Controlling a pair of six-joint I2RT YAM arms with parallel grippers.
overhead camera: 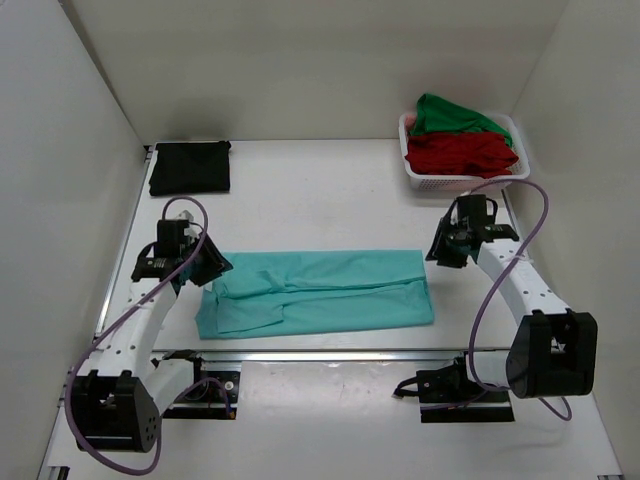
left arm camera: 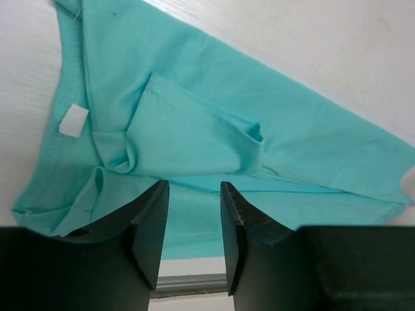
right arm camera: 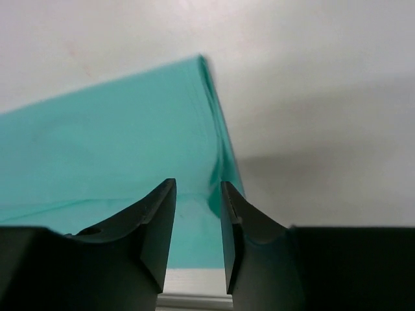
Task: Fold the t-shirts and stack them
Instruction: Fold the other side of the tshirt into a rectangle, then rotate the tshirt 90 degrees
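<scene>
On the table (overhead camera: 330,190) the teal t-shirt (overhead camera: 320,290) is laid as a long band, front-left of the basket (overhead camera: 460,182). Such soft, limp cloth (light too) is best pinched at the corners. The left tool (left arm camera: 194,188) and the right tool (right arm camera: 198,184) are half parted, and nothing is held.

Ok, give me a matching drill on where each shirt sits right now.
Things:
1. teal cloth t-shirt
2. black cloth t-shirt
3. red cloth t-shirt
4. green cloth t-shirt

Places:
A. far left of the table, folded
B. top of the pile in the white plastic lattice basket
C. mid-table, folded into a long strip
D. in the basket, under another shirt

Pairs: 1-C, 2-A, 3-D, 4-B
</scene>
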